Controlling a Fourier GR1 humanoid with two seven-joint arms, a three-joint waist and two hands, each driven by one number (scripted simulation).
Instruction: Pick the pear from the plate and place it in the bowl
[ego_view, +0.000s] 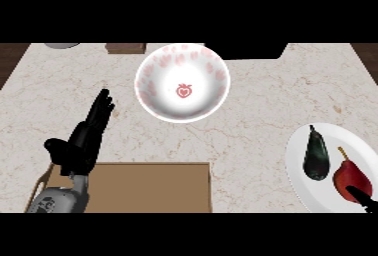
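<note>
Marble counter, white bowl, white plate, brown board, all resting on it

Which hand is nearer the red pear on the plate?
Right. The right hand touches the pear at the plate's lower edge; the left hand rests far across the counter.

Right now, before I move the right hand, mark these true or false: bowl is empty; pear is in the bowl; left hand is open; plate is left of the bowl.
1. The bowl is empty: true.
2. The pear is in the bowl: false, it lies on the plate, beside a dark vegetable.
3. The left hand is open: true, fingers straight.
4. The plate is left of the bowl: false, it is at lower right, where the right hand shows.
</note>
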